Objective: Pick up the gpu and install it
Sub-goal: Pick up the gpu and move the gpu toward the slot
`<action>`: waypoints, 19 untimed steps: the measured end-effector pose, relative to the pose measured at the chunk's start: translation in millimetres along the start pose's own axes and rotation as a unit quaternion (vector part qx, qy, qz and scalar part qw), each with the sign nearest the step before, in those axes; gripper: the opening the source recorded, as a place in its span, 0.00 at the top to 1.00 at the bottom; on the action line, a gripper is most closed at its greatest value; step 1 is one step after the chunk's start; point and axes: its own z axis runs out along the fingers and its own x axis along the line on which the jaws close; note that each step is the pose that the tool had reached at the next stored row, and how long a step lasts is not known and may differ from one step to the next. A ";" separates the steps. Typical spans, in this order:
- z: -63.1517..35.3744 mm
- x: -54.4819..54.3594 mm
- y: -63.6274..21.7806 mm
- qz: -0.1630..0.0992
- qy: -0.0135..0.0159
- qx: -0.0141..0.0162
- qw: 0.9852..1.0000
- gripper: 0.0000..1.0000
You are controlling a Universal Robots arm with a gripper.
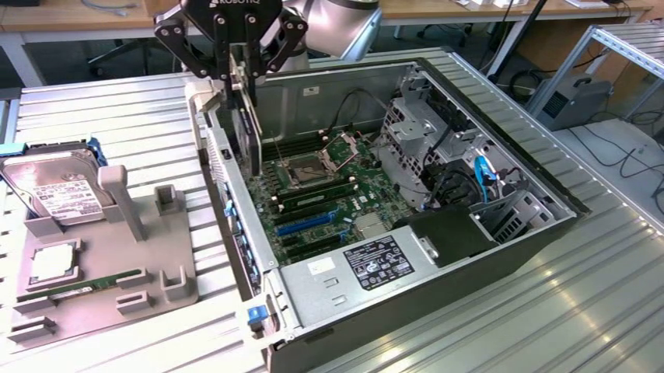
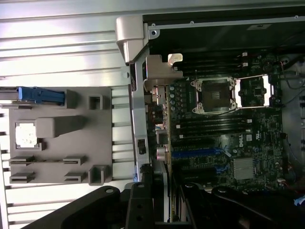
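Currently one hand (image 1: 244, 78) grips one gpu (image 1: 249, 132) above one open case (image 1: 446, 303).

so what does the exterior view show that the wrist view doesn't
Exterior view: the labelled silver power supply, the white-labelled silver hard drive face-on, the gripper clamping the thin black gpu card upright over the case. Wrist view: that card edge-on beside the case's rear wall. Shared: green motherboard, blue slots, grey parts tray.
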 end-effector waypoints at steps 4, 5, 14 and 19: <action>0.2 -3.5 0.3 0.000 0.000 0.000 1.000 0.73; 0.2 -4.4 0.3 0.000 0.000 0.000 1.000 0.73; 0.8 -12.9 1.0 0.000 0.000 0.000 1.000 0.73; 1.1 -16.6 1.2 0.000 0.000 0.000 1.000 0.73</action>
